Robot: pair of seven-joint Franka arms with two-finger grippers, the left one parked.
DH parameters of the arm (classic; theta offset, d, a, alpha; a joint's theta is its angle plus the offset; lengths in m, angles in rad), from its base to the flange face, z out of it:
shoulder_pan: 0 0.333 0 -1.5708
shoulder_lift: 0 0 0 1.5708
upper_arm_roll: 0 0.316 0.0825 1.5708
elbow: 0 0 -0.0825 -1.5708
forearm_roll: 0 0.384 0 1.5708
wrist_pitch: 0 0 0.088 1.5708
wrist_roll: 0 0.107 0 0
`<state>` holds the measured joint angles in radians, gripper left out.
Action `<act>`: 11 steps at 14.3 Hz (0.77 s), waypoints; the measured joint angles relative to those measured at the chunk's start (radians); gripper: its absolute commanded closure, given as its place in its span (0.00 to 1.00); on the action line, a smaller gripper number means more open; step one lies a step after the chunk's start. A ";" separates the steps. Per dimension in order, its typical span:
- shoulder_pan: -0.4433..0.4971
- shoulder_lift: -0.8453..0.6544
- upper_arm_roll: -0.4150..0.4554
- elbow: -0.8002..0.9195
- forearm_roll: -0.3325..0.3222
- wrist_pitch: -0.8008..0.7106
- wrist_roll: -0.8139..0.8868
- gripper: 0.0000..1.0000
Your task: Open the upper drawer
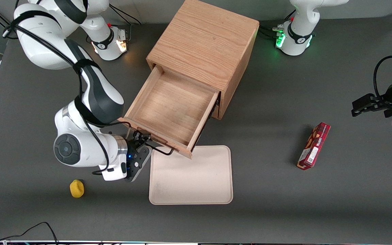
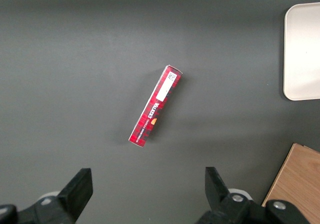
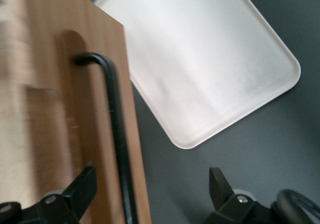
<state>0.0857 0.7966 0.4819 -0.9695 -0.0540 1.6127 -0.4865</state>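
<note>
The upper drawer (image 1: 172,109) of the light oak cabinet (image 1: 204,44) stands pulled far out, and its inside is empty. Its black wire handle (image 1: 162,149) runs along the drawer front nearest the front camera. My right gripper (image 1: 141,141) is at the handle's end toward the working arm. In the right wrist view the gripper (image 3: 150,184) is open, with the handle (image 3: 112,114) and the edge of the drawer front (image 3: 75,109) between its wide-apart fingers (image 3: 82,189). The bottom drawer is hidden under the upper one.
A cream tray (image 1: 191,175) lies just in front of the open drawer, also in the right wrist view (image 3: 200,59). A yellow object (image 1: 77,188) lies near the working arm. A red box (image 1: 314,145) lies toward the parked arm's end.
</note>
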 measured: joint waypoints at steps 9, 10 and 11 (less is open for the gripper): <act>-0.004 -0.415 0.025 0.021 0.002 -0.189 0.470 0.00; -0.006 -0.451 0.022 0.012 0.001 -0.207 0.590 0.00; -0.010 -0.484 0.008 0.004 0.000 -0.242 0.683 0.00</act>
<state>0.0762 0.3122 0.4902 -0.9650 -0.0544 1.3707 0.1962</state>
